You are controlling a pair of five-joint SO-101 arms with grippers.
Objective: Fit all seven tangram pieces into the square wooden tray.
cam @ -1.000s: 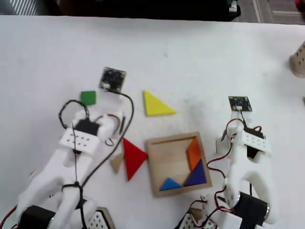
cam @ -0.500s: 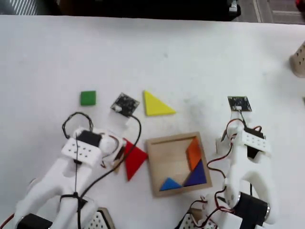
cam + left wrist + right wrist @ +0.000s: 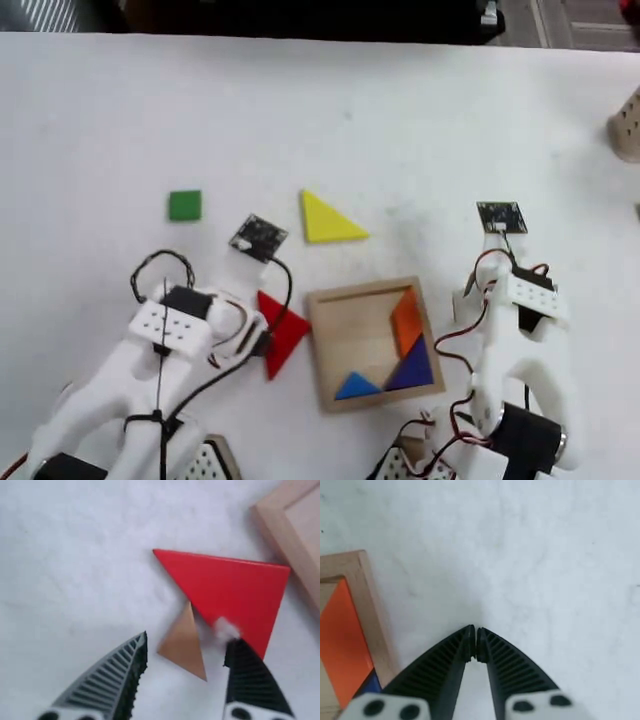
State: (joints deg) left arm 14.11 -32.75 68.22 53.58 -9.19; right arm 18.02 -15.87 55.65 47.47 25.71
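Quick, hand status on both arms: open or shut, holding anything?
Left hand: open, straddling the tan triangle, nothing gripped.
Right hand: shut, empty, over the table beside the tray.

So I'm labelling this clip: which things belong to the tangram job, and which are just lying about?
Job: wooden tray, with orange parallelogram, dark blue triangle and light blue triangle inside; red triangle, tan triangle, yellow triangle, green square outside it.
Lying about: pale holed object at the table's edge.
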